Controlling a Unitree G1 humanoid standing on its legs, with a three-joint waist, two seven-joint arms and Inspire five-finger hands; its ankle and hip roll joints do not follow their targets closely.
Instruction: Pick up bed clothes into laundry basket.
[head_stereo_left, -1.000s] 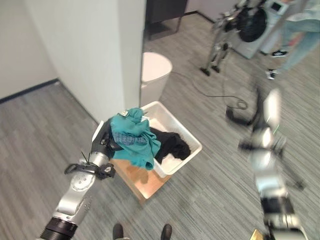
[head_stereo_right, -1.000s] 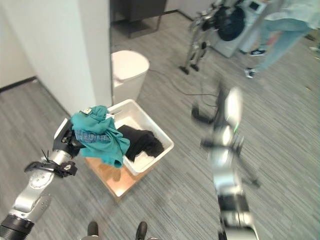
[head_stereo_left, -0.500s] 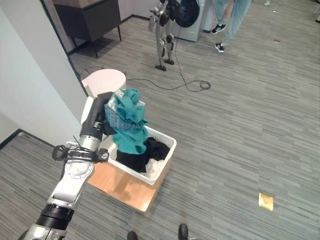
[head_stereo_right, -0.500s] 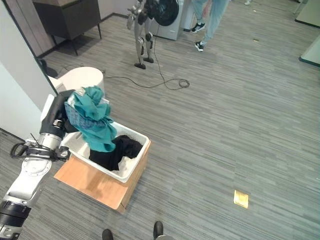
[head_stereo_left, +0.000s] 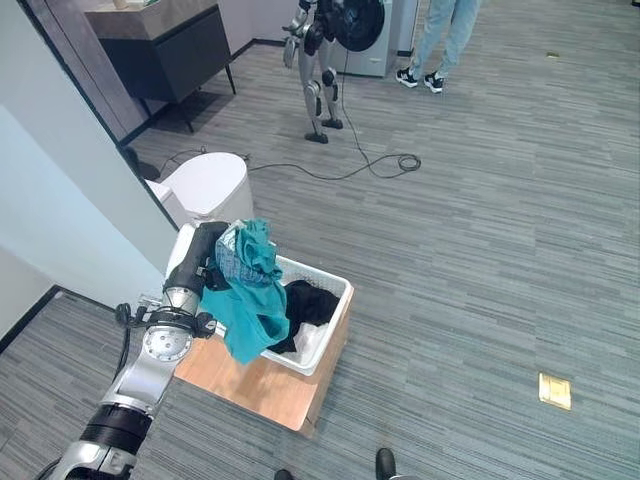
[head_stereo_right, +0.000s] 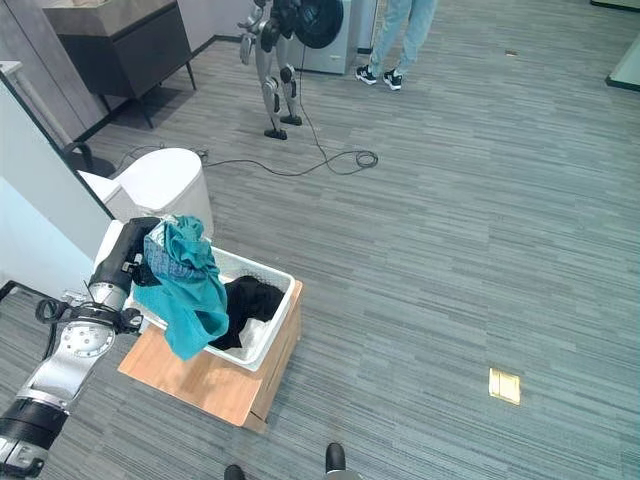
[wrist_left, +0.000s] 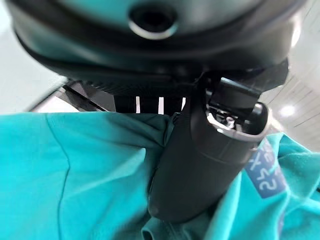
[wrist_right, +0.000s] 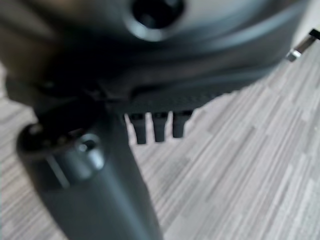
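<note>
Your left hand (head_stereo_left: 205, 262) grips the bunched teal cotton garment (head_stereo_left: 250, 300) at centre-left (hem overhanging the white plastic laundry basket (head_stereo_left: 322, 336)'s near rim); released here, it could slide outside.

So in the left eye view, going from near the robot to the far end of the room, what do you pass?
Light wooden box → white plastic laundry basket → white toilet → coiled black cable → dark cabinet.

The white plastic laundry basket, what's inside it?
Inside the white plastic laundry basket lies a black garment. The teal cloth held by the left hand hangs over the near rim, hiding that side's contents.
</note>
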